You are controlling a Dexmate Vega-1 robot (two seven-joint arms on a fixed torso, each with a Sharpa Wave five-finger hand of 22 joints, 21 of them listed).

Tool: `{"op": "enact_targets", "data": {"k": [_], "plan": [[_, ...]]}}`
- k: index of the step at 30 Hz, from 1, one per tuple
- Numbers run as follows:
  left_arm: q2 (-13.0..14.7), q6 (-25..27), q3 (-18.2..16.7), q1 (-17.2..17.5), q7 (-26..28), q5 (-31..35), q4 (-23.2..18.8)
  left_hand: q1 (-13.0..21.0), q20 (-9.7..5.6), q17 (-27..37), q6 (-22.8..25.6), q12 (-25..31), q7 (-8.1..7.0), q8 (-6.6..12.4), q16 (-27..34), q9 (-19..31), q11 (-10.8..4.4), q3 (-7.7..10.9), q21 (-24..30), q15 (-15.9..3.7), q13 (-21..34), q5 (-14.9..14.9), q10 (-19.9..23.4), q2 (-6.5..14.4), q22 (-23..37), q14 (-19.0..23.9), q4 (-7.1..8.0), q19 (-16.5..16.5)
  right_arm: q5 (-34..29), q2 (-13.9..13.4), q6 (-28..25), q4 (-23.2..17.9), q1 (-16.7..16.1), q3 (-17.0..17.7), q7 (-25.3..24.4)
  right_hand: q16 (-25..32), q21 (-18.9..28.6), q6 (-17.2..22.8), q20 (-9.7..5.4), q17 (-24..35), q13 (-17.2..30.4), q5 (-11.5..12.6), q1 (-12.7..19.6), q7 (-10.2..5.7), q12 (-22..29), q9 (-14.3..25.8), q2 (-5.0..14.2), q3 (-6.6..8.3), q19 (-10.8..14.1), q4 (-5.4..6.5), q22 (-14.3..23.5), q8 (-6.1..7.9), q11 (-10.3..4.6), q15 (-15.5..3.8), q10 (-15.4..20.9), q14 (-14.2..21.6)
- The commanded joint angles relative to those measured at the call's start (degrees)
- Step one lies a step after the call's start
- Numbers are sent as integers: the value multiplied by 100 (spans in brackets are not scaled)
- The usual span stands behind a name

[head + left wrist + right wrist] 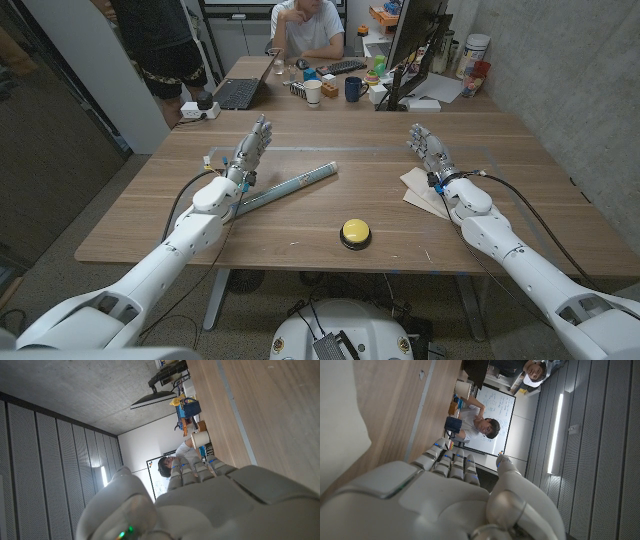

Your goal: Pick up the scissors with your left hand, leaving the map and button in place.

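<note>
Both your hands hover empty over the wooden table [300, 215], fingers extended and a little apart.

Your left hand [250, 150] is raised with fingers pointing away from you, holding nothing. Just beside its wrist lies the rolled map [290, 186], a grey-green tube running diagonally from near your left forearm toward the table's middle. I cannot pick out the scissors for certain; something small lies by the left hand at the table's far-left side [213, 160], too indistinct to name. The yellow button [355, 233] sits on its black base near the front edge, well apart from both hands. Your right hand [432, 150] is likewise empty, above a pale folded cloth or paper [420, 188]. Beyond the table, a seated person [308, 28], a laptop [237, 93] and mugs [313, 91].
</note>
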Motion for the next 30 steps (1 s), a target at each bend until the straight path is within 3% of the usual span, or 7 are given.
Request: {"op": "enact_targets", "data": {"k": [1,17,30], "plan": [[435,264,-103,265,285,184,-494,94,-148,13,49,34,-2,38,31,16,-10,7,30,-83,21,34,32,42,6,5,11,-45,-15,-1,11,-32,-8,4,-29,26,3,56,-339,14,31,31,41,-9,7,30,-6,30,37,14,20,16,-11,15,46,28],[1033,690,-171,557,731,670,-1155,725,-84,-13,22,24,-42,43,15,19,-53,203,7,-123,19,42,7,116,-13,3,-364,-81,-13,52,40,1,7,-20,-13,21,-10,55,-344,16,31,31,39,-9,-1,30,-7,23,26,17,20,11,-20,16,42,17],[1512,1262,-312,809,1232,1057,-1765,1279,-81,-18,299,39,-60,157,25,33,-116,356,-7,-191,19,17,54,140,-6,56,-697,-149,-36,63,82,-1,33,-23,-9,18,-24,60,-334,18,32,31,36,-12,-6,31,-6,17,9,22,21,8,-12,21,42,8]]}}
